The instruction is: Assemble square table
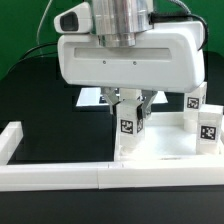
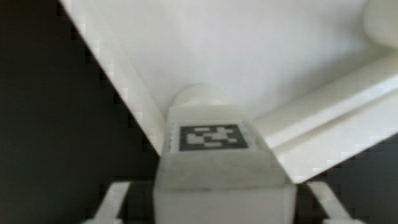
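A white leg [image 1: 128,128] with a black-and-white tag stands upright on a corner of the white square table slab [image 1: 168,146]. My gripper [image 1: 128,110] hangs straight over it, one finger on each side of the leg's top. In the wrist view the leg [image 2: 214,150] fills the space between the fingers [image 2: 116,202], and the jaws are closed on it. The slab [image 2: 249,50] and its raised rim [image 2: 342,118] lie behind the leg.
Two more tagged white legs [image 1: 207,126] [image 1: 192,102] stand at the exterior view's right, by the slab's right side. A long low white wall [image 1: 60,176] runs along the front and turns up at the exterior view's left. The table surface is black.
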Tool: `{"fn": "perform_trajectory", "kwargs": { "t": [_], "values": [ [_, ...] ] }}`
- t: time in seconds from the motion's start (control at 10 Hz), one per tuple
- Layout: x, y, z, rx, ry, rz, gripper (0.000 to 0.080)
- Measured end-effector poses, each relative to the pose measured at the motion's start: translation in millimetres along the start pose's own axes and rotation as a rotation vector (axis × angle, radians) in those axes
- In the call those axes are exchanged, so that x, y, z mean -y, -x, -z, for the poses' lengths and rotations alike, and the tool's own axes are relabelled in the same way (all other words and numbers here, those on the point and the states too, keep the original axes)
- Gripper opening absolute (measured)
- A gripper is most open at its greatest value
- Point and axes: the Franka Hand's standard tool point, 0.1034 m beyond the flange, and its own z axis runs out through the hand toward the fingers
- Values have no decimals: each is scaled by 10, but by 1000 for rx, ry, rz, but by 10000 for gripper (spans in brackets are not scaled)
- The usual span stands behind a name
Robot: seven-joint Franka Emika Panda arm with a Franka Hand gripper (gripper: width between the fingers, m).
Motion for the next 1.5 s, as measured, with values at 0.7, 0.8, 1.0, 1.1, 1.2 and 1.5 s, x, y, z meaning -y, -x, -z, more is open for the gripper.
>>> {"fn": "perform_trajectory", "kwargs": {
  "t": [0.7, 0.8, 1.0, 1.1, 1.2, 1.5],
  "values": [
    [43, -29, -21, -2, -40, -813, 284],
    [43, -27, -22, -2, -40, -797, 284],
    [104, 14, -22, -10, -35, -619, 569],
    [140, 59, -34, -7, -28, -402, 569],
    [127, 76, -43, 2, -23, -266, 633],
    [103, 53, -46, -6, -20, -106, 645]
  ]
}}
